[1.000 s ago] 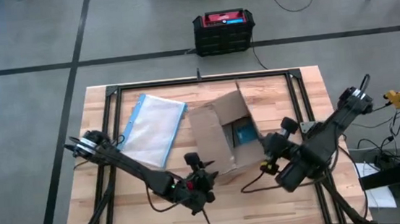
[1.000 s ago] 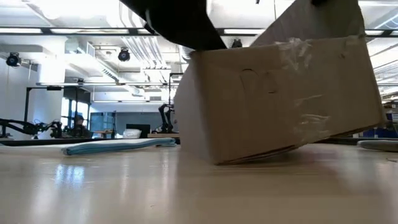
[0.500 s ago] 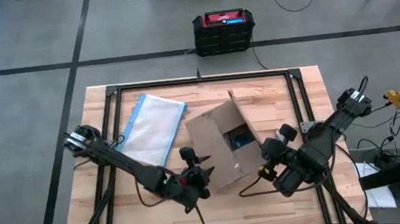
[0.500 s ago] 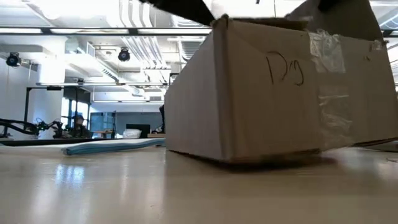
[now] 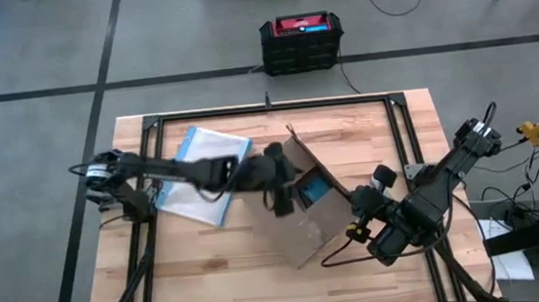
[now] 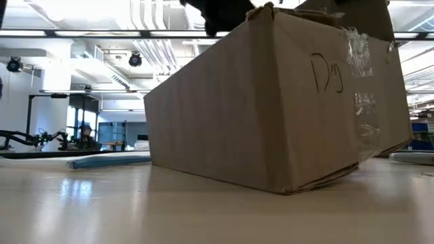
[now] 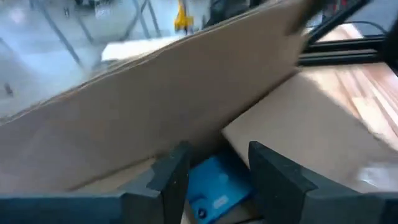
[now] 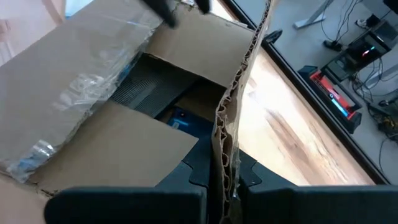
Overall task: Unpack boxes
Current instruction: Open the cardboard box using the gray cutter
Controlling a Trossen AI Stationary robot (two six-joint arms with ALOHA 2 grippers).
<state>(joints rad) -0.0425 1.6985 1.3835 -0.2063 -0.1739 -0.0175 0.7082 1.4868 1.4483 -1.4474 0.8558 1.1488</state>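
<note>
The brown cardboard box [image 5: 308, 201] stands on the table with its flaps open; it fills the low view [image 6: 271, 115]. A blue thing [image 5: 312, 188] lies inside it. My left gripper [image 5: 286, 196] is open over the box's opening, and in the left wrist view [image 7: 217, 171] its fingers stand either side of the blue thing [image 7: 214, 186] without touching it. My right gripper [image 5: 357, 220] is at the box's right side, shut on a flap. My right gripper pinches the box's right-hand flap by its raw corrugated edge [image 8: 231, 146] between its two fingers. The fingers come from the table's right side. The flap stands upright in the hold, and the box's bottom is on the table.
A clear blue-edged plastic bag [image 5: 203, 171] lies flat on the table left of the box, under my left arm. A black crate with a red top [image 5: 301, 41] stands on the floor beyond the far edge. A black frame [image 5: 150, 127] runs round the table.
My left arm has swung from near the table's near edge toward the far edge, over the bag, and its gripper is now above the box's opening. The box has turned about on the table, its near end swinging toward the near edge, with the right gripper still on its flap.
</note>
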